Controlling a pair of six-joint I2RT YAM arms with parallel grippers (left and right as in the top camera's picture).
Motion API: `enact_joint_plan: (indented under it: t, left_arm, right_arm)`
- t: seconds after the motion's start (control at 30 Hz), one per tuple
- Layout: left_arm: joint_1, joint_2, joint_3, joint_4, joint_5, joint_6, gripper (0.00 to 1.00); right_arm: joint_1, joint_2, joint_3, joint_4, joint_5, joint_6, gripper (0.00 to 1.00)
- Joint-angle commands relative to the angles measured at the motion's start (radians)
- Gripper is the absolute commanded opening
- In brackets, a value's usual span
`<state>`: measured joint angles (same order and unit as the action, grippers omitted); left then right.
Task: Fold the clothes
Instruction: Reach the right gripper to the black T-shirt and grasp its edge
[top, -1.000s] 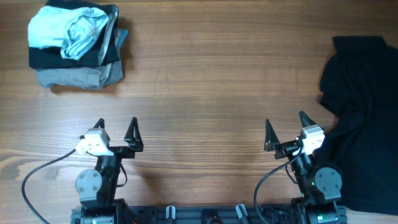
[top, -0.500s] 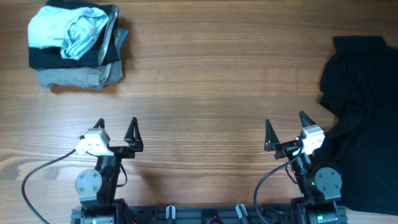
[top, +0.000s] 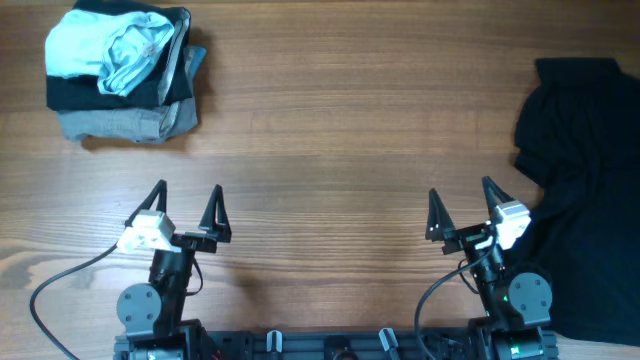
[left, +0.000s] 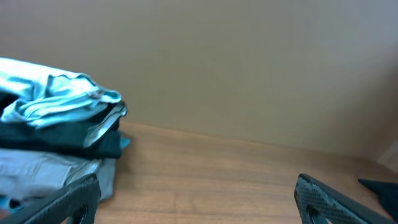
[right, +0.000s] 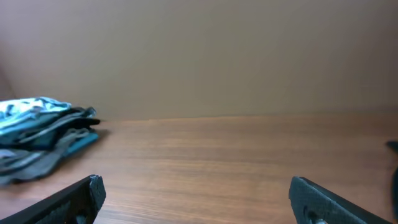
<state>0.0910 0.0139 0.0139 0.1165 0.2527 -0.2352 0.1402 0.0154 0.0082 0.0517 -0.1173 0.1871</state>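
A crumpled black garment (top: 580, 200) lies unfolded at the table's right edge. A stack of folded clothes (top: 120, 72), light blue on black on grey, sits at the far left corner; it also shows in the left wrist view (left: 56, 143) and in the right wrist view (right: 43, 140). My left gripper (top: 187, 205) is open and empty near the front edge, left of centre. My right gripper (top: 462, 205) is open and empty near the front edge, just left of the black garment.
The wooden table (top: 350, 130) spreads between the stack and the black garment. A plain beige wall (left: 249, 62) stands behind the table. The arm bases and cables sit along the front edge.
The left arm has shifted slightly: the left wrist moved a little up and turned a little; the right wrist has hardly moved. The clothes have not moved.
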Motion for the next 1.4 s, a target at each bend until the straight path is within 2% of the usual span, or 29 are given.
enact_joint_plan:
  t: [0.0,0.07,0.17,0.37,0.5,0.63,0.77,0.83,0.97,1.03,1.2,1.37]
  left_arm:
    - [0.002,0.018,0.105,-0.077,0.035,-0.013,1.00]
    - [0.002,0.077,0.173,-0.137,0.035,-0.013,1.00]
    - [0.002,0.214,0.278,-0.191,0.035,-0.013,1.00]
    - [0.002,0.605,0.591,-0.357,0.084,-0.013,1.00]
    - [0.002,0.878,0.879,-0.618,0.111,-0.013,1.00]
    - [0.002,1.109,1.124,-0.863,0.111,-0.013,1.00]
    - [0.002,1.229,1.203,-0.911,0.112,-0.009,1.00]
    - [0.002,1.252,1.203,-0.912,0.134,-0.009,1.00]
    - [0.002,1.269,1.203,-0.951,0.166,-0.009,1.00]
    - [0.002,1.269,1.203,-0.966,0.166,-0.009,1.00]
    - [0.002,1.269,1.203,-0.974,0.166,-0.009,1.00]
    - [0.002,1.269,1.203,-0.974,0.166,-0.009,1.00]
  right_arm:
    - [-0.005,0.019,0.092,-0.092,-0.047,0.061,1.00]
    - [-0.005,0.071,0.182,-0.244,-0.015,-0.017,1.00]
    - [-0.005,0.223,0.339,-0.442,0.071,-0.031,0.99]
    - [-0.005,0.634,0.646,-0.555,0.031,-0.031,1.00]
    - [-0.005,0.999,0.963,-0.753,-0.060,-0.063,1.00]
    - [-0.005,1.318,1.278,-0.965,-0.064,-0.108,1.00]
    - [-0.013,1.521,1.465,-1.013,-0.039,-0.106,1.00]
    - [-0.043,1.582,1.507,-1.003,-0.014,-0.080,1.00]
    - [-0.190,1.695,1.513,-0.959,0.191,0.144,0.97]
    - [-0.269,1.755,1.512,-0.941,0.220,0.186,0.94]
    - [-0.415,1.911,1.512,-0.885,0.220,0.189,0.91]
    - [-0.489,2.029,1.511,-0.824,0.145,0.142,0.88]
